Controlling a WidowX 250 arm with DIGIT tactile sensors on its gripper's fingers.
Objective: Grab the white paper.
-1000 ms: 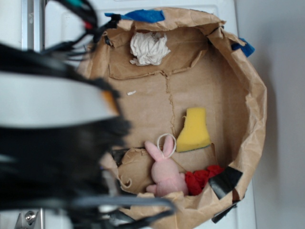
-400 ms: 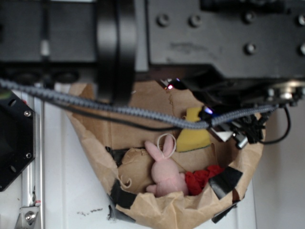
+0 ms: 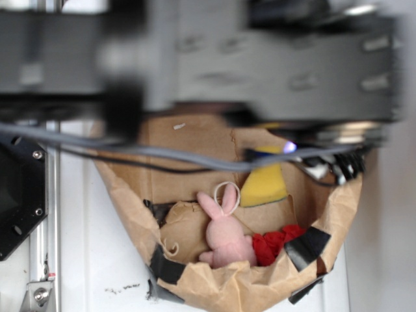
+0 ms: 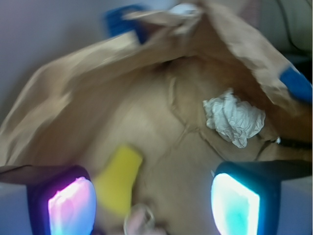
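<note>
In the wrist view the fingers [image 4: 151, 208] stand spread wide apart and empty, their two lit pads touching nothing. The white paper [image 4: 234, 119] lies well ahead of them, toward the cyan pad's side, on the brown paper liner [image 4: 73, 112]. The yellow sponge [image 4: 117, 178] sits near the pink pad.

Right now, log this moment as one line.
tool: open, empty | white paper: untouched, ahead in brown paper bag | yellow sponge: near tool
</note>
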